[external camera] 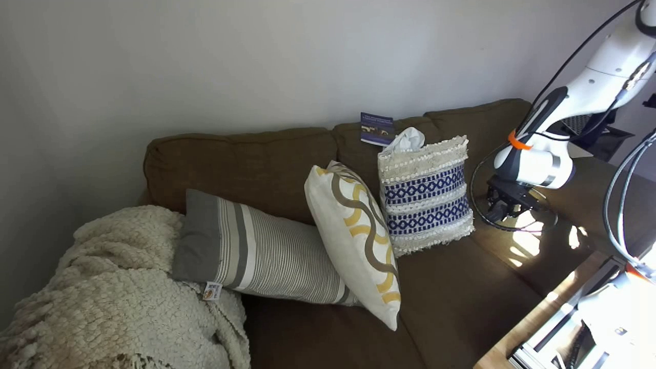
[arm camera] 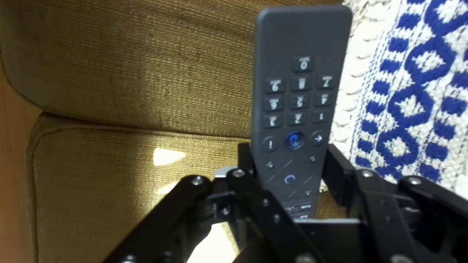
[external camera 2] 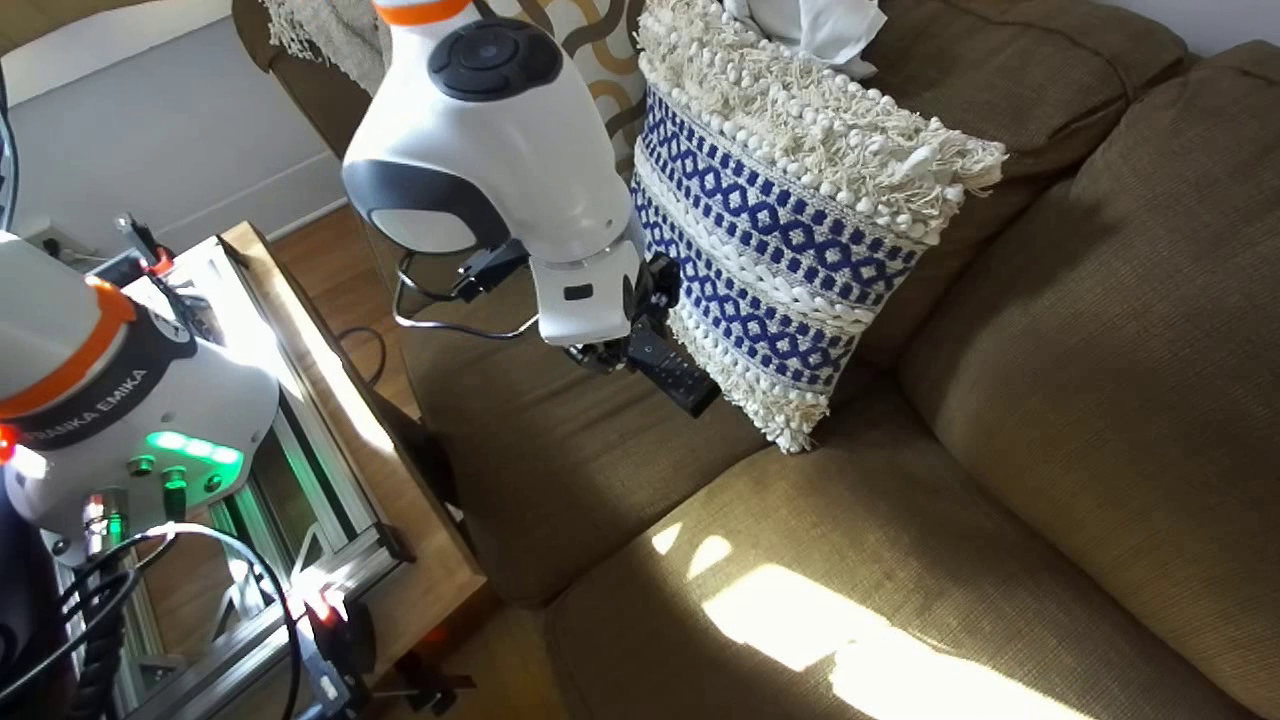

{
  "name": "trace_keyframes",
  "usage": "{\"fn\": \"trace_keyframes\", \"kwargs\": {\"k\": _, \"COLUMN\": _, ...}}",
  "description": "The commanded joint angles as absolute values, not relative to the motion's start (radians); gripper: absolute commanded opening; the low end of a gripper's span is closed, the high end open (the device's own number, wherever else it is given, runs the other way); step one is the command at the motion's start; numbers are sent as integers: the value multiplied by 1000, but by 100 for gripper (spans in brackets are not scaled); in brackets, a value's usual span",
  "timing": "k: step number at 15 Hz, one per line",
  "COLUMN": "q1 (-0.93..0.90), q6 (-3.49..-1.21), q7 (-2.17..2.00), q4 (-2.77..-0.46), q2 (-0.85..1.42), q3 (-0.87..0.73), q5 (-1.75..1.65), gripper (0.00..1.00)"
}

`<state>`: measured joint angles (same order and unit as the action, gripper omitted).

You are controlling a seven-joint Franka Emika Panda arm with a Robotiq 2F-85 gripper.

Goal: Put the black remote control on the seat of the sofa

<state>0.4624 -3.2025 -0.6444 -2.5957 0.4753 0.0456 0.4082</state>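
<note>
Across the olive-brown fabric sofa (external camera 2: 960,545) lie patches of sunlight (external camera 2: 780,610). Over its seat (external camera 2: 580,440), the hand (arm camera: 290,160) clasps the black remote control (arm camera: 300,109), fingers (arm camera: 340,175) just its width apart.

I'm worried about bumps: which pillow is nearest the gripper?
The fringed blue-patterned pillow, beside the gripper; the yellow-patterned pillow and striped pillow are farther off.

arm (external camera: 594,95) slopes down from upper right in an exterior view; orange band (external camera: 519,141) near the wrist (external camera: 535,168). hand (arm camera: 289,162) below the wrist, entering from the bottom in the wrist view; both fingers (arm camera: 338,177) parted, clamping from either side. base (external camera 2: 180,400): green lights (external camera 2: 195,447) lit.
</note>
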Motion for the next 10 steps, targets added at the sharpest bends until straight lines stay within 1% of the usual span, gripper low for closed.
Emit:
{"fn": "trace_keyframes", "kwargs": {"k": 1, "q1": 375, "q6": -3223, "q7": -736, "q4": -2394, "q2": 725, "q3": -43, "q5": 495, "gripper": 25}}
{"fn": "trace_keyframes", "kwargs": {"k": 4, "q1": 315, "q6": -3134, "q7": -790, "q4": -2241, "q2": 885, "q3": -113, "q5": 517, "gripper": 25}}
{"fn": "trace_keyframes", "kwargs": {"k": 7, "q1": 314, "q6": -3042, "q7": -788, "q4": -2121, "q2": 1013, "q3": -108, "q5": 498, "gripper": 25}}
{"fn": "trace_keyframes", "kwargs": {"k": 10, "q1": 294, "q6": -2998, "q7": -780, "q4": -2032, "q2": 1094, "q3": -107, "q5": 495, "gripper": 25}}
